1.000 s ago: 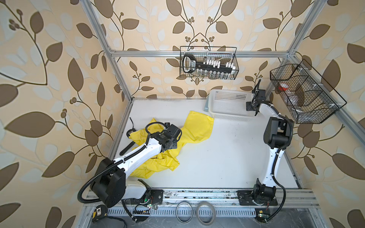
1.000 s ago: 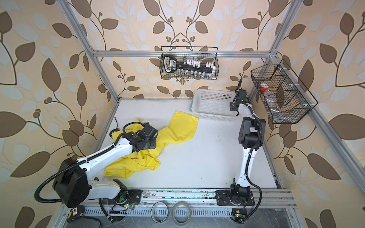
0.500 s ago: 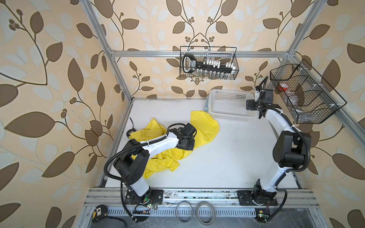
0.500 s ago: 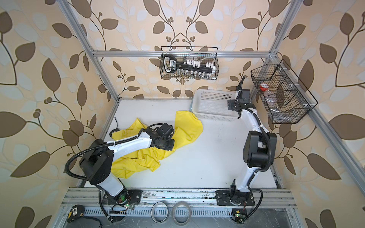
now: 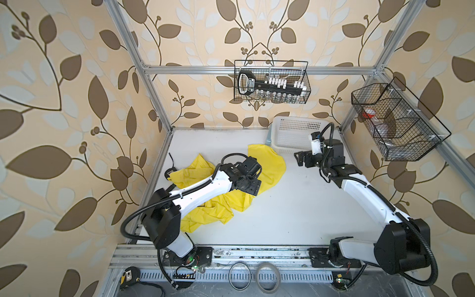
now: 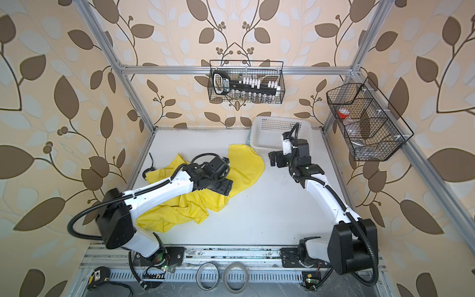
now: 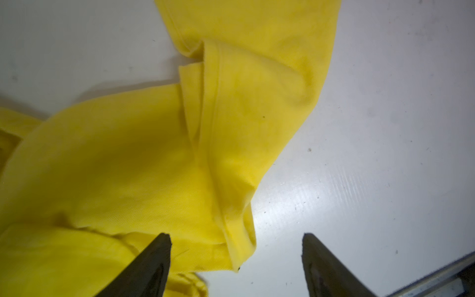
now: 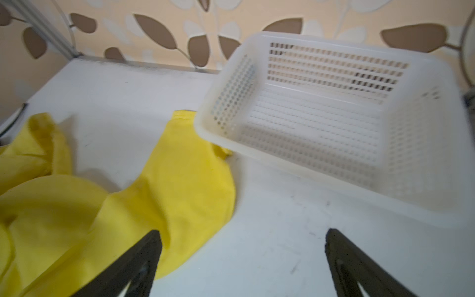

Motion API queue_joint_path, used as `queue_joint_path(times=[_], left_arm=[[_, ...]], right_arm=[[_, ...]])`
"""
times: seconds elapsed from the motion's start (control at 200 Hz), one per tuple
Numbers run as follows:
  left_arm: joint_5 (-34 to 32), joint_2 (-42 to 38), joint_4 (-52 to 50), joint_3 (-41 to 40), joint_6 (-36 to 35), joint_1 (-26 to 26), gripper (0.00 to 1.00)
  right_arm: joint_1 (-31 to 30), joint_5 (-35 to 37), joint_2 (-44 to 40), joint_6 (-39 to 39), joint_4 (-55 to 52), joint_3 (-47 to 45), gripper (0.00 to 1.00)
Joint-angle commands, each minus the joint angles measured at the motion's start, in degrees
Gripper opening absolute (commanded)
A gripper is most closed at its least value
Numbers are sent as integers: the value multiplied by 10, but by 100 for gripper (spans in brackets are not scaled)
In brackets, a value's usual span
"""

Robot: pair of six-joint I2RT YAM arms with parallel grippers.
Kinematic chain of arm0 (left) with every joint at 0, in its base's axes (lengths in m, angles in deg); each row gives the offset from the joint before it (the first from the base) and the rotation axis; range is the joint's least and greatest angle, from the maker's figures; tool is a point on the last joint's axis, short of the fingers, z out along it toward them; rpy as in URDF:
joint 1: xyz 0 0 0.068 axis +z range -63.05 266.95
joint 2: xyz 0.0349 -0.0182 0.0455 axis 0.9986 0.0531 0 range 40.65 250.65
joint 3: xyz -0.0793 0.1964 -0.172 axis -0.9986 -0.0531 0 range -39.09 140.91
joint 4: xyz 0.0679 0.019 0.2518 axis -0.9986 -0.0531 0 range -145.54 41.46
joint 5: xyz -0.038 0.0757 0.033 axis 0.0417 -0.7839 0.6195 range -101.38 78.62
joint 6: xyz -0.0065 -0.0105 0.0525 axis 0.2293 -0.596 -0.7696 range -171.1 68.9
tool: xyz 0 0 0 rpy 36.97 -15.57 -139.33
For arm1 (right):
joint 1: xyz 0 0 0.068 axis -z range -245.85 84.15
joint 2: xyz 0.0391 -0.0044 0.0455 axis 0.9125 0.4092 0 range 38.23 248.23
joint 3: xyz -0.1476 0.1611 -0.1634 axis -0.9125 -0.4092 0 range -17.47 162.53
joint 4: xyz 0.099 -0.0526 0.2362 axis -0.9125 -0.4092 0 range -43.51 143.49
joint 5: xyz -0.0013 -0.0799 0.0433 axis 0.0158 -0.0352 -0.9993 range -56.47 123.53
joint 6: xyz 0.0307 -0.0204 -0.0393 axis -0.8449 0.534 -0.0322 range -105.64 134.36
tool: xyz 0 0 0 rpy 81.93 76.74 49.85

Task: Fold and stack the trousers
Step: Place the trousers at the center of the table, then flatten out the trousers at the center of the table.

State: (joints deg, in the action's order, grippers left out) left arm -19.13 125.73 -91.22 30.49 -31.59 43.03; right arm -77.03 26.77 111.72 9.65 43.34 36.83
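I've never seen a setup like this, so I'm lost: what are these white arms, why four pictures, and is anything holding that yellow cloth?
Two robot arms stand at a white table. Two pictures look down from overhead, nearly the same view; the other two come from cameras on each arm's wrist, looking past its pincer. On the table lie crumpled yellow trousers, one end reaching a white basket. The left pincer hangs open over the cloth, gripping nothing; the right pincer is open too, over bare table near the basket.
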Motion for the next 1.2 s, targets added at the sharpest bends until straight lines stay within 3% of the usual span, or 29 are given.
queue_joint_path(times=[0.0, 0.1, 0.115, 0.135, 0.295, 0.46, 0.655, 0.84, 0.92, 1.02, 1.1, 1.2], left_arm=[[-114, -83, -125, 4, 23, 52, 82], [-152, -130, -151, -36, 48, 123, 83], [-159, -137, -152, -43, 51, 131, 89], [-168, -144, -154, -52, 55, 141, 90], [-203, -188, -149, -116, 73, 233, 92], [-161, -201, -79, -170, 72, 346, 91], [-74, -141, -18, -162, 85, 390, 90], [-63, -67, -4, -137, 110, 397, 85], [-43, -43, 19, -134, 119, 397, 79], [-16, -6, 34, -129, 122, 397, 62], [-19, 8, 32, -127, 119, 397, 40], [-24, 5, 27, -115, 112, 397, 3]], right_arm=[[-62, -19, -9, -66, 10, -31, 100], [-138, 13, -9, -111, 22, -52, 100], [-148, 19, -7, -117, 24, -54, 100], [-161, 28, -5, -125, 25, -56, 100], [-253, 117, 45, -182, 47, -47, 100], [-326, 170, 136, -223, 53, 7, 100], [-375, 203, 234, -237, 68, 57, 100], [-404, 240, 307, -241, 51, 85, 97], [-413, 257, 326, -242, 49, 82, 91], [-413, 272, 329, -244, 49, 62, 73], [-406, 273, 321, -249, 49, 40, 57], [-398, 268, 288, -259, 62, 3, 32]])
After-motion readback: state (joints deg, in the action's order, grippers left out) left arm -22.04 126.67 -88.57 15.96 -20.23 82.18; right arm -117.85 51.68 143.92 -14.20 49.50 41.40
